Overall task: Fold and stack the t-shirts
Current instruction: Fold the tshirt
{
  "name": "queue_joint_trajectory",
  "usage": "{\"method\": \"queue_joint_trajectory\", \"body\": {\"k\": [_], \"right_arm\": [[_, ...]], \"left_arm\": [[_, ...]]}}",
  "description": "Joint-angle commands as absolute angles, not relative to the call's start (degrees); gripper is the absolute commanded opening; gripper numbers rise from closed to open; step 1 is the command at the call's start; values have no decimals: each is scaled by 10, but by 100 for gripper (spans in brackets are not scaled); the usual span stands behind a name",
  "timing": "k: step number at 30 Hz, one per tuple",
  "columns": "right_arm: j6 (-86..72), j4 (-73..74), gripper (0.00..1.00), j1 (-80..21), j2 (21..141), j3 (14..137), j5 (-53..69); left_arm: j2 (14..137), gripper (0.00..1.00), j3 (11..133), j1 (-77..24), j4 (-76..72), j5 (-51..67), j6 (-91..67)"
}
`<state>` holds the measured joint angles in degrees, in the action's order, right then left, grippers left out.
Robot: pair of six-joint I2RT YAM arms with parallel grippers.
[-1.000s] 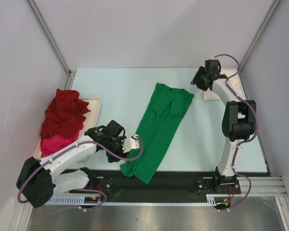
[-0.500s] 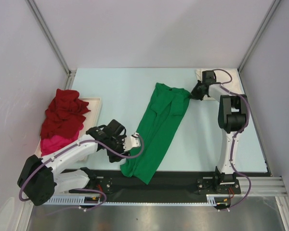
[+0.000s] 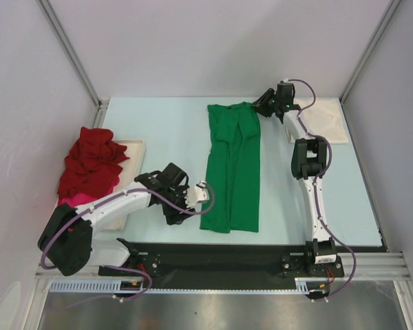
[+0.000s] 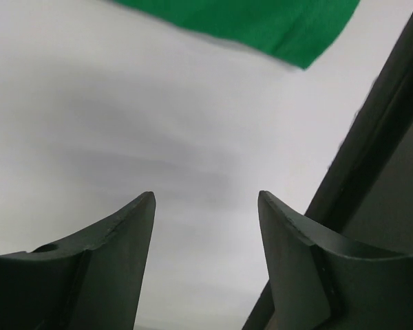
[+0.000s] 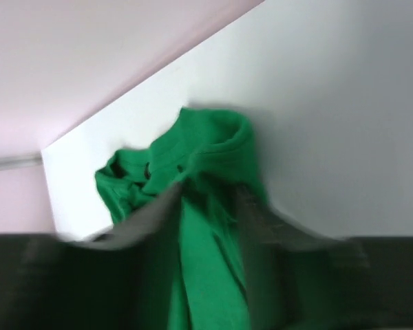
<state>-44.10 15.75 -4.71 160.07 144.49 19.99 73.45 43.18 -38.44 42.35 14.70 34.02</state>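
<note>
Shows the left end effector (image 3: 196,195) low over the pale table (image 3: 165,124), fingers apart and gripping nothing, just beside the near left corner of the green t-shirt (image 3: 232,172). From the left wrist, shows only bare table between those fingers, with a corner of green cloth beyond and the black strip (image 3: 227,256) of the near edge to one side. Places the right end effector (image 3: 263,104) at the far right corner of the same shirt. Blurs the right wrist view, green cloth between the fingers; cannot tell whether clamped or loose. Spreads the green t-shirt as a long narrow band, far to near, down the middle of the table. Heaps the dark red t-shirt (image 3: 89,161) on the cream tray (image 3: 132,146) at the left, with the magenta pink t-shirt (image 3: 72,204) showing at its near edge. Hides the tray's near corner under the left arm. Sets the cream-white t-shirt (image 3: 323,124) flat at the far right, its left edge crossed by the right arm.
</note>
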Motion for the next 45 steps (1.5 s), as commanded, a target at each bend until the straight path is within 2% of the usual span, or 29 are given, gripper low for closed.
{"method": "queue_joint_trajectory", "body": {"k": [1, 3, 4, 10, 15, 16, 22, 26, 32, 37, 40, 41, 43, 44, 45], "right_arm": [[-455, 103, 47, -58, 1542, 1427, 196], [-426, 120, 55, -58, 1508, 1380, 184], [-414, 128, 65, -57, 1486, 1362, 175], [-325, 195, 73, -54, 1332, 1253, 121], [-280, 274, 73, -69, 1150, 1086, 63], [-275, 271, 73, -74, 1120, 983, 68], [-284, 283, 72, -118, 889, 641, 66], [-320, 321, 70, -168, 767, 497, 63], [-429, 352, 64, -282, 619, 370, 63], [-500, 289, 59, -352, 627, 296, 73], [-518, 253, 59, -395, 668, 293, 79], [-518, 250, 59, -403, 679, 295, 78], [-520, 249, 51, -424, 702, 292, 74], [-520, 242, 45, -427, 706, 290, 73], [-519, 239, 34, -428, 708, 288, 71]], "left_arm": [[756, 67, 461, -385, 381, 185, 333], [772, 67, 468, -390, 370, 185, 339], [775, 68, 470, -398, 367, 185, 347], [782, 70, 481, -484, 349, 163, 396], [753, 70, 436, -540, 305, 158, 469], [740, 70, 427, -541, 297, 165, 483], [726, 69, 402, -549, 250, 185, 547], [738, 69, 393, -572, 222, 178, 550], [775, 67, 386, -584, 213, 178, 553], [830, 64, 389, -611, 226, 164, 545], [843, 59, 386, -623, 222, 144, 539], [843, 53, 384, -625, 212, 140, 534], [843, 41, 387, -626, 208, 138, 525], [840, 29, 393, -626, 210, 140, 519], [838, 24, 396, -627, 213, 147, 511]]}}
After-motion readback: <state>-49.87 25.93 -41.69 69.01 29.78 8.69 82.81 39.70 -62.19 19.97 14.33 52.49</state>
